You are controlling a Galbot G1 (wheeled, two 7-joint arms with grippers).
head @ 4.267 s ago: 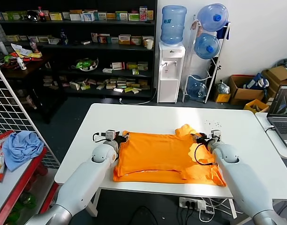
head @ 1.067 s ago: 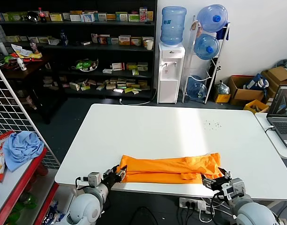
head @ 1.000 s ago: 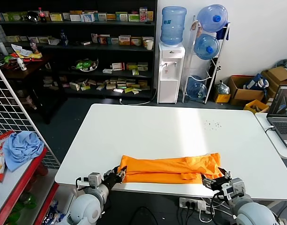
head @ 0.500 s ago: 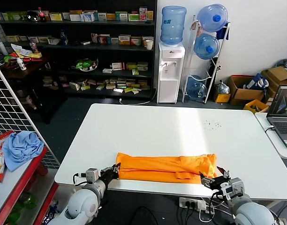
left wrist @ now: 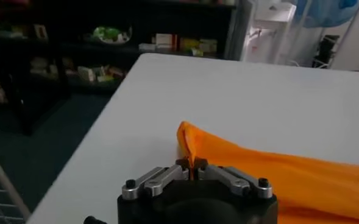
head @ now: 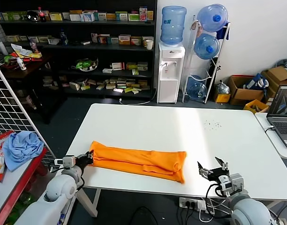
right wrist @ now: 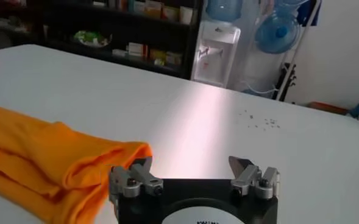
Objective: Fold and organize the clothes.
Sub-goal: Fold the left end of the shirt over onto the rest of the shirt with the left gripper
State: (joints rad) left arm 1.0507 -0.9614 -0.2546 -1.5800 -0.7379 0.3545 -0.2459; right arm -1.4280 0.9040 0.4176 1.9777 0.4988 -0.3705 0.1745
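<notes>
No readable writing on the orange T-shirt (head: 136, 161); shelf boxes (head: 120, 39) too small to read. Shirt lies folded into a long band on the white worktop (head: 181, 126), nr the front edge, towards the robot's left. Left tool (head: 86, 158) at the worktop's left edge, pinched shut on the shirt's end corner (left wrist: 188, 143). Right tool (head: 213, 169) nr the front right, fingers (right wrist: 133, 176) wide apart, holding nothing, just beside the shirt's other end. Arms mostly cut off.

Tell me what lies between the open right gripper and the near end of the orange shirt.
Nothing visible: only bare white table separates the right gripper from the orange T-shirt, whose far end the left gripper pinches.
</notes>
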